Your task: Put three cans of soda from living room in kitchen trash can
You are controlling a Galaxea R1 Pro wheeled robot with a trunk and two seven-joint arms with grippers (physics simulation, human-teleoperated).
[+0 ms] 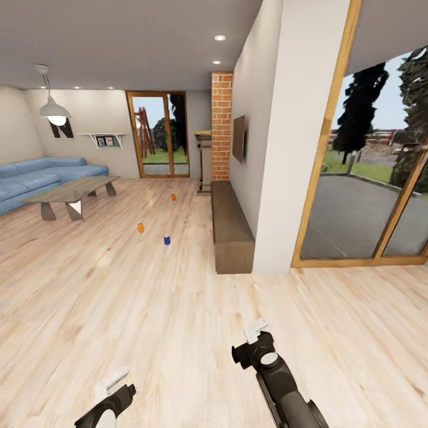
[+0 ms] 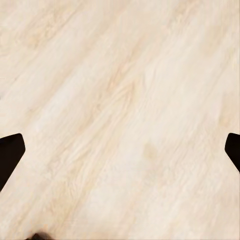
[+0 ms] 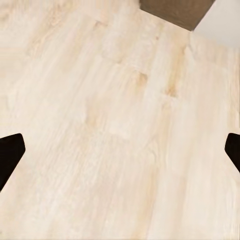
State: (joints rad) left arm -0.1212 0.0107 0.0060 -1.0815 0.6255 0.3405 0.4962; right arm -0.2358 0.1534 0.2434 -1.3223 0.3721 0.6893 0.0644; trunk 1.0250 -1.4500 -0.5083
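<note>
- Both arms sit low at the near edge of the head view, over bare light wood floor (image 1: 178,309): the left gripper (image 1: 113,380) near the bottom left, the right gripper (image 1: 255,333) a little further forward and toward the middle.
- Each wrist view shows 2 dark fingertips (image 2: 10,155) at opposite edges with only floorboards between them, so I judge both pincers wide apart and holding nothing.
- The right wrist view also catches a corner of the long low dark-wood cabinet (image 3: 175,10) and the white wall (image 3: 225,25) beside it.
- All 3 cans stand upright on the floor in the living room, well ahead of the robot and slightly left of centre, their long axes vertical.
- The blue can (image 1: 167,240) is nearest, the orange can (image 1: 140,227) lies just beyond it to the left, and the far orange can (image 1: 173,197) sits further back toward the glass door (image 1: 157,134).
- They lie between the coffee table (image 1: 71,191) on the left and the cabinet (image 1: 232,229) on the right, touching neither.
- Judging from this, nothing has been collected yet, and the base must drive forward before either arm can reach.
- The blue can lies about midway between the arms' lines, slightly closer to the left one; either could take it.
- The trash can is not among what I can make out.
</note>
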